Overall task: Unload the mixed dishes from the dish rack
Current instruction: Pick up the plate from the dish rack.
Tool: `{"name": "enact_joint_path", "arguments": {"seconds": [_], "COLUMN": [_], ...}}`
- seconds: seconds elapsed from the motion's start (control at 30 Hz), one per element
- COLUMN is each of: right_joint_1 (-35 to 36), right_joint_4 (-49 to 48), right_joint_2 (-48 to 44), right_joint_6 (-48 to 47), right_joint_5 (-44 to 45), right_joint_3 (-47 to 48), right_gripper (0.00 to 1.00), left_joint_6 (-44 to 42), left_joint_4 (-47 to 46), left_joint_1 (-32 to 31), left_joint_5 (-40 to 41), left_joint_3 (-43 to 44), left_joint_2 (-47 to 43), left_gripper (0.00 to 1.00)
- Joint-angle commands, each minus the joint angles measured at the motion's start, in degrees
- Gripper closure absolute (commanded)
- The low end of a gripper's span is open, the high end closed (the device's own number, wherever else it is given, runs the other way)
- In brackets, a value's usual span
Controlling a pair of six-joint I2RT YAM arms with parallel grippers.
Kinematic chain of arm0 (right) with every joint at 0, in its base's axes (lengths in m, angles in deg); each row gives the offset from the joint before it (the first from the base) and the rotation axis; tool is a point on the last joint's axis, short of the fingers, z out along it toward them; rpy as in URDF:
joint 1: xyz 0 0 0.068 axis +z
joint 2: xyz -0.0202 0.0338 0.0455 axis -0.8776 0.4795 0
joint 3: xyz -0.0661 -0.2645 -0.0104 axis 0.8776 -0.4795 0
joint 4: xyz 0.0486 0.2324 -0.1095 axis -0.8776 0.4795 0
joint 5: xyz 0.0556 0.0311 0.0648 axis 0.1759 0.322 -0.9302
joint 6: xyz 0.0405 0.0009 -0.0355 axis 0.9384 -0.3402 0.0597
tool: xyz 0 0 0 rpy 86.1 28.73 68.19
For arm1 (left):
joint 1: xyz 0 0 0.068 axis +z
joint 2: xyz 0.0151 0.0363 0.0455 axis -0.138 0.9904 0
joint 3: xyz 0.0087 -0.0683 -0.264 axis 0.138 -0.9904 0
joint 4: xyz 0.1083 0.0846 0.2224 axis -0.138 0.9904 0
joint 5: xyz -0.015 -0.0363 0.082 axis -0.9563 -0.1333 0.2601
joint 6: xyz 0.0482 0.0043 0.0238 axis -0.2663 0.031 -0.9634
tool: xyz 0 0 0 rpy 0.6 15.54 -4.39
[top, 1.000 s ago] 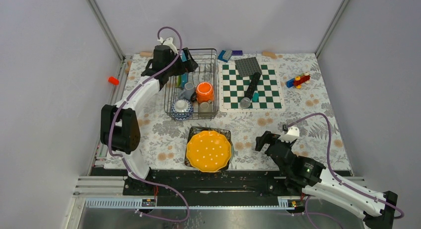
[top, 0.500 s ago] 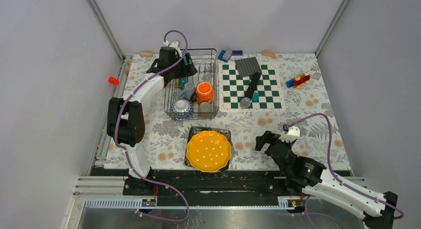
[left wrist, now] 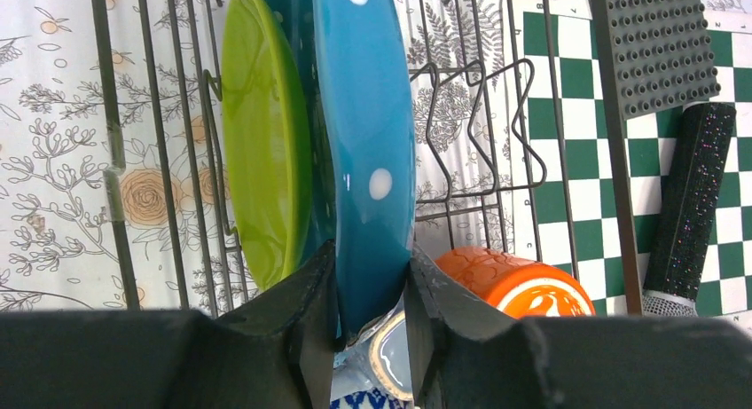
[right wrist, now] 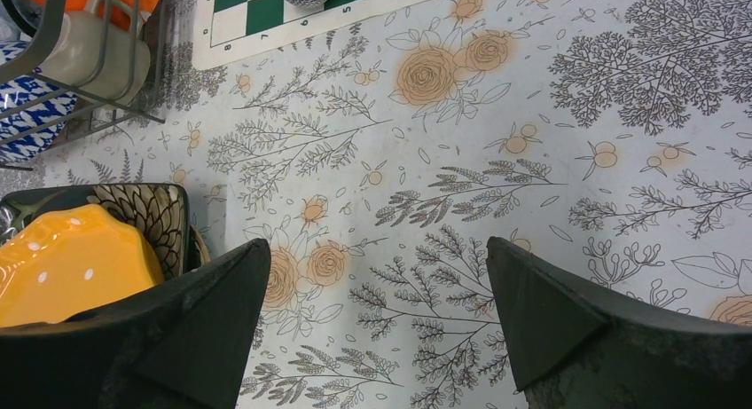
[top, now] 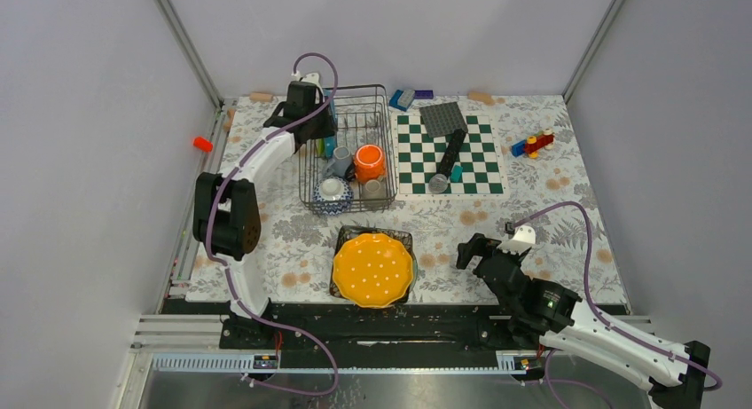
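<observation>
While the blue white-dotted plate (left wrist: pixel 368 143) stands on edge in the dish rack (left wrist: pixel 111 143), lime green plate (left wrist: pixel 262 152) at its 9 o'clock, the left gripper (left wrist: pixel 370 276) pinches its rim. The orange mug (left wrist: pixel 514 285) lies at 5 o'clock. The right gripper (right wrist: pixel 374 249) gapes wide above the tablecloth (right wrist: pixel 532 161), with the orange white-dotted plate (right wrist: pixel 71 258) at its 8 o'clock.

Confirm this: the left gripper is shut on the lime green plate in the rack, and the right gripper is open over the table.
Wrong plate. The left wrist view shows the left gripper shut on the blue dotted plate; the lime green plate stands beside it, outside the fingers. The right gripper is indeed open.
</observation>
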Motion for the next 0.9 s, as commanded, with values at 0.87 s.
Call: {"name": "enact_joint_path", "arguments": {"seconds": [0.87], "right_joint_1": [0.0], "right_joint_4": [-1.7], "right_joint_2": [0.7], "right_joint_6": [-1.1], "right_joint_5": [3.7], "right_joint_3": [0.9], "right_gripper": [0.01], "left_joint_6": [0.1], "left_joint_4": [-0.8], "left_joint_1": [-1.9], "left_joint_5": [4.5], "left_joint_3": [7.8], "left_joint_2": [-12.1], "left_gripper": [1.0]}}
